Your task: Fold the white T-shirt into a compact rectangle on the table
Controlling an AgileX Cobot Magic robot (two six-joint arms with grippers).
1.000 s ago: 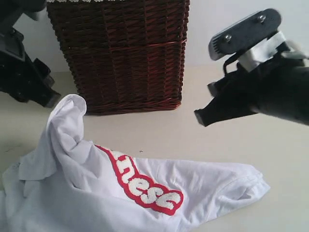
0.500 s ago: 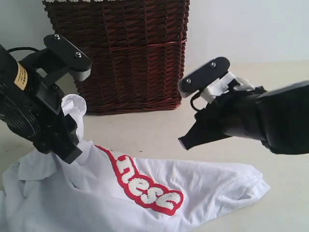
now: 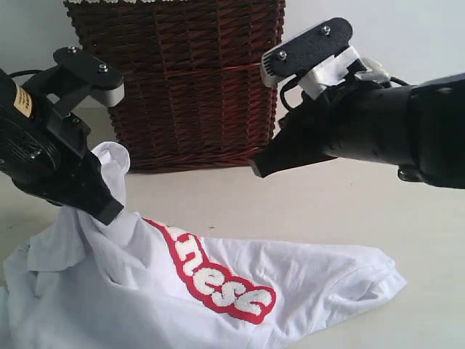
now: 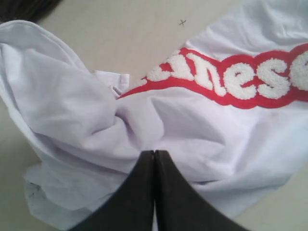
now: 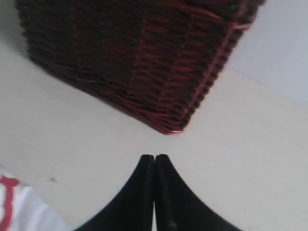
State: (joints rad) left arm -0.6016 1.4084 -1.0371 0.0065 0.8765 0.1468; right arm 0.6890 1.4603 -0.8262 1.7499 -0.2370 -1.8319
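Closure came on both arms: left pincer (image 3: 109, 213), tips together, now hovers above the bunched white T-shirt (image 3: 312, 276) before the basket (image 3: 196, 80); right pincer (image 3: 256, 169), likewise together, hangs empty. Folding unstarted.

Fuzzy white letters "nes" (image 4: 240, 79) on a red band across the white T-shirt (image 4: 77, 106), neighbouring letters creased or cut off, small yellow label (image 3: 22, 102) on the left arm (image 3: 43, 163), print too small to read, tiny cross mark (image 4: 182, 22) on the table (image 4: 120, 33)

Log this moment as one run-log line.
left gripper: shut, tip above bunched cloth | right gripper: shut, empty, over table near wicker basket | white T-shirt: crumpled, unfolded
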